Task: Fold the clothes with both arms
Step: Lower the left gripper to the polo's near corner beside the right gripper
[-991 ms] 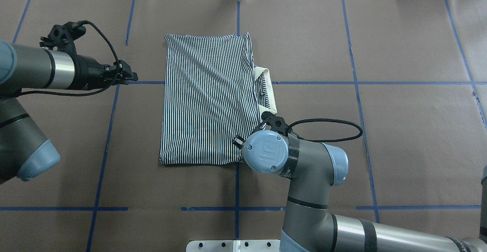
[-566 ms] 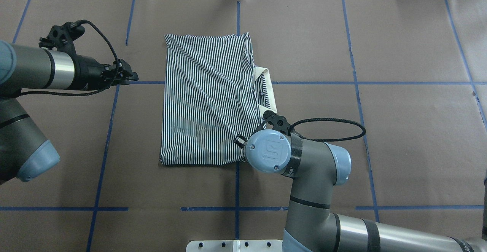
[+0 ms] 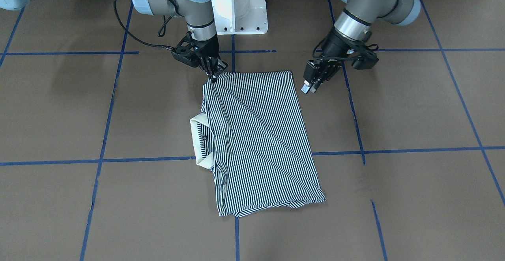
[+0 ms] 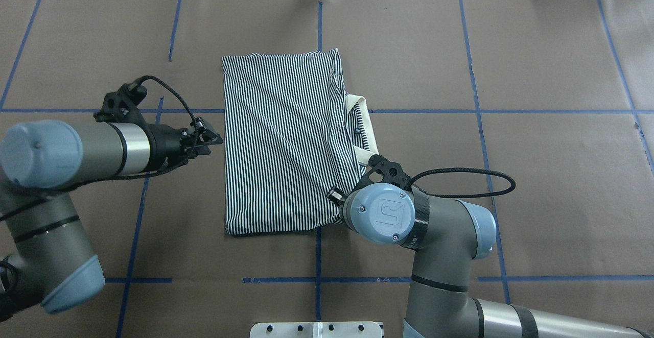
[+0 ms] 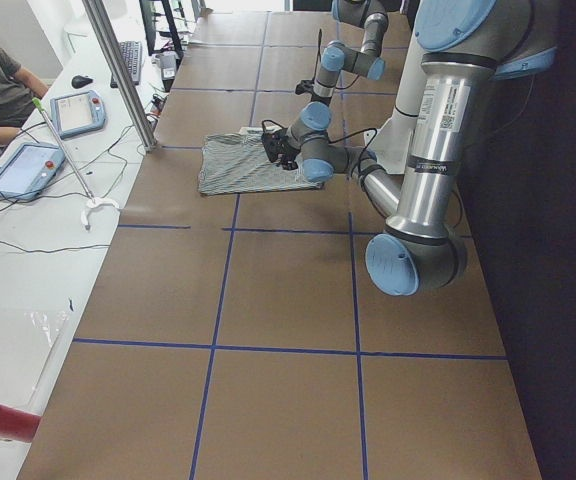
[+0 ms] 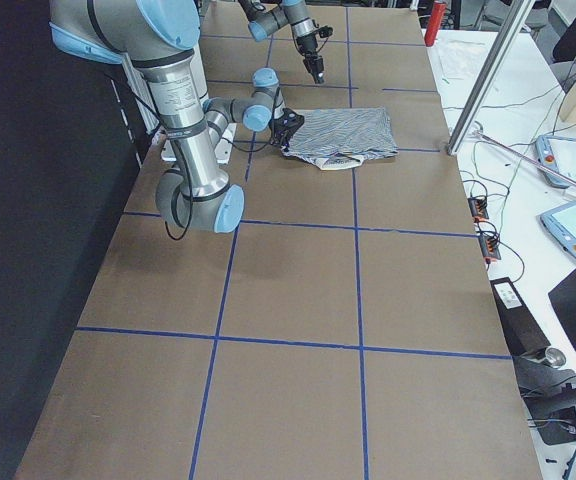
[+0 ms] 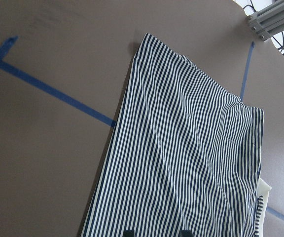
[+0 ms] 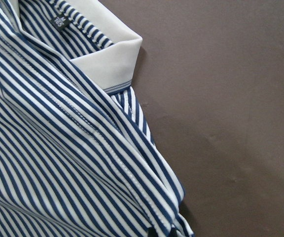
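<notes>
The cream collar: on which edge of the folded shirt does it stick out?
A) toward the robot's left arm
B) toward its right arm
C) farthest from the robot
B: the collar sticks out of the shirt on the side where the right gripper meets its corner.

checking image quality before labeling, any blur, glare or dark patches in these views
Right wrist view: polo shirt stripes sharp. Left wrist view: top-right corner blown out. Exterior left and right views: one side near black. Front-facing view: soft shadows on the table.
</notes>
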{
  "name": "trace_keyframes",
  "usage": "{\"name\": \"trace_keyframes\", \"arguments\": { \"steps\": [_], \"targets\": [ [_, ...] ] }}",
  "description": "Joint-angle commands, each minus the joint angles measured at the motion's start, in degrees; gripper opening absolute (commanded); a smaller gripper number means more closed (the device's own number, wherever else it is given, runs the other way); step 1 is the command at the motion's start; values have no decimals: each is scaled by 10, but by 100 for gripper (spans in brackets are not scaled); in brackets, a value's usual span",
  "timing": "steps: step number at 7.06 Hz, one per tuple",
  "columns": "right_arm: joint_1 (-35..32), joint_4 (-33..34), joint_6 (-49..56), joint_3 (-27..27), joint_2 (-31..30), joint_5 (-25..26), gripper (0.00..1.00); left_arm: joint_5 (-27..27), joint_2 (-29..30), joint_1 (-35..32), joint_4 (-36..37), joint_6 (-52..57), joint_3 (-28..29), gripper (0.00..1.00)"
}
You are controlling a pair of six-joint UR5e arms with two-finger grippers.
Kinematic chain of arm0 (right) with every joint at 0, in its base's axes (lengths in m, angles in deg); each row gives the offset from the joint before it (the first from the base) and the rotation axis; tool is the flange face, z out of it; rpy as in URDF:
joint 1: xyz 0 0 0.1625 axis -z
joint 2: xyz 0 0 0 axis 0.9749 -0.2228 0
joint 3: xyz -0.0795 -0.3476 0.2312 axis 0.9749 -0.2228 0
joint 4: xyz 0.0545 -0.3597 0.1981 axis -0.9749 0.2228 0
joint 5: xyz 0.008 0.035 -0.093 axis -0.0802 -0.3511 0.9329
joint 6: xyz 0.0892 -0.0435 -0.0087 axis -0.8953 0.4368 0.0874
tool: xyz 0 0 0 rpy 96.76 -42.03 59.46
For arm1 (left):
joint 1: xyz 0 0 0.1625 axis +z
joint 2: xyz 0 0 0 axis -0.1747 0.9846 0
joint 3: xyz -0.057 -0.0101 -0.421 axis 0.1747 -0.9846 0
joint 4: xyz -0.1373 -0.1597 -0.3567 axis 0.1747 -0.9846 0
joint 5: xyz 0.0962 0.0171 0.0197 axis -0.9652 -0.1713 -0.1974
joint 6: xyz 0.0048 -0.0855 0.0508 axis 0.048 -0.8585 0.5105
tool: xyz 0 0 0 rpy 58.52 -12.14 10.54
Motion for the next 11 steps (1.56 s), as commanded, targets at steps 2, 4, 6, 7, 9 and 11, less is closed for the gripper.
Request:
{"name": "trace_keyframes", "arguments": {
  "steps": [2, 4, 6, 7, 9, 11],
  "targets": [
    [4, 1, -1, 4, -3, 9, 0, -128, -1, 153, 94, -105, -15, 46],
    [4, 1, -1, 4, -3, 8, 0, -129, -1, 154, 143, -105, -14, 46],
    [4, 1, 0, 4, -3, 8, 0, -128, -1, 160, 151, -105, -7, 46],
    [4, 1, 0, 4, -3, 8, 0, -128, 0, 161, 151, -104, -3, 46],
    [4, 1, 0, 4, -3, 8, 0, -128, 4, 165, 152, -104, 3, 45],
    [4, 1, 1, 4, -2, 7, 0, -128, 5, 170, 152, -104, 5, 45]
  ]
}}
